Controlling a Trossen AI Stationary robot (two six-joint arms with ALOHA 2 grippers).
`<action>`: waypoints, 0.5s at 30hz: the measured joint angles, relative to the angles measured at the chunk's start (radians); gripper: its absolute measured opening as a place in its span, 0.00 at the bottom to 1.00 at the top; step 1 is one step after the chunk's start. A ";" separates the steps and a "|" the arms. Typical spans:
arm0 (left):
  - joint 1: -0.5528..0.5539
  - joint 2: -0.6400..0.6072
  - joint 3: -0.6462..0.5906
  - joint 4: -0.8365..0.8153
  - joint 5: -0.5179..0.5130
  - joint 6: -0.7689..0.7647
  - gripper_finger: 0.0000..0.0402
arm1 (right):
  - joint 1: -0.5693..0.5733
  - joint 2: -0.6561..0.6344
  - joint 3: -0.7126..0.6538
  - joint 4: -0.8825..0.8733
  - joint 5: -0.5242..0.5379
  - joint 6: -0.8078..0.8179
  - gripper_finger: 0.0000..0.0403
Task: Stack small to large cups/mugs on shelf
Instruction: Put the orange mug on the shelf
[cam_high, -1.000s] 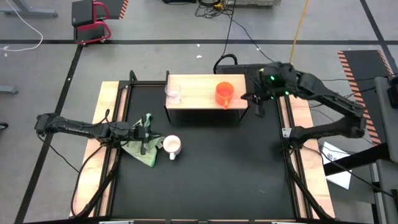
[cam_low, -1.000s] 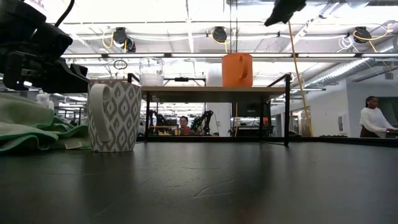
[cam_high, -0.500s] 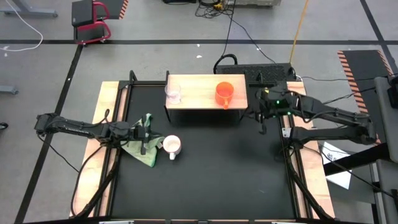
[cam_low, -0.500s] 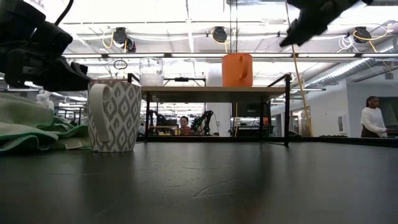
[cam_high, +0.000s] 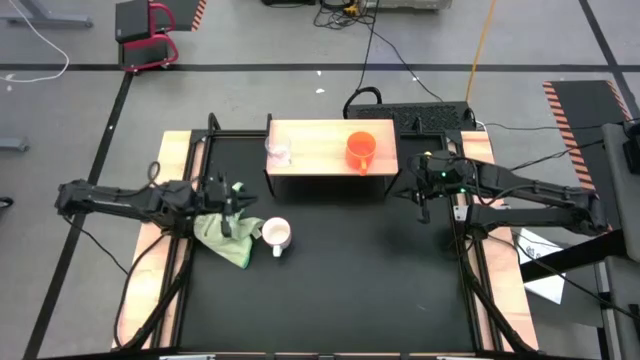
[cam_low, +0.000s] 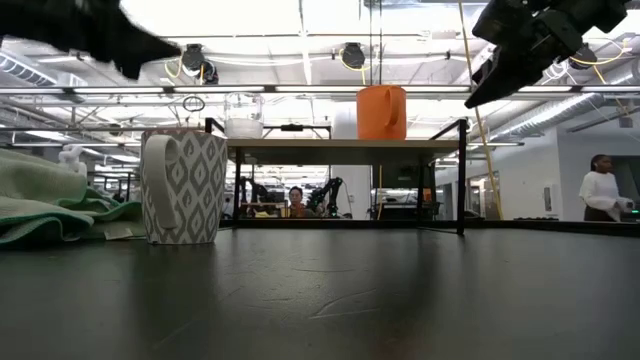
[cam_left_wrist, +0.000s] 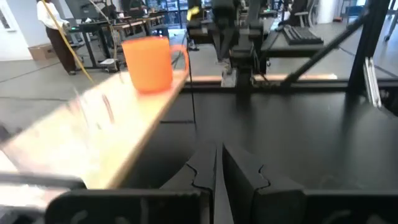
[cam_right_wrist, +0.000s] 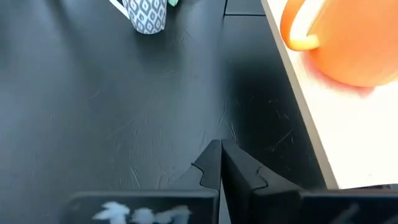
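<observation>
Lately lifted: left gripper (cam_high: 231, 212), nearly pressed together, empty. Right gripper (cam_high: 420, 198) shut, withdrawn from orange mug (cam_high: 360, 150). White mug (cam_high: 277, 234) remained unshelved.

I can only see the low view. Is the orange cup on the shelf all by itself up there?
Observer: No. From above, the orange mug shares the shelf with the clear glass cup, standing apart.
Operator: Where's the left gripper?
Observer: The left gripper is over the green cloth, beside the white mug.
Operator: Is it holding anything?
Observer: No. Its wrist view shows the fingers together with nothing between them.
</observation>
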 joint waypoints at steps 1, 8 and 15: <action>0.000 0.009 0.041 -0.032 -0.002 -0.008 0.08 | 0.000 -0.006 -0.005 0.000 0.000 0.000 0.00; 0.038 0.162 0.318 -0.181 -0.001 -0.012 0.01 | 0.000 -0.058 -0.063 0.042 -0.005 0.005 0.00; 0.146 0.399 0.525 -0.222 0.087 0.057 0.01 | 0.000 -0.106 -0.154 0.108 -0.024 0.032 0.00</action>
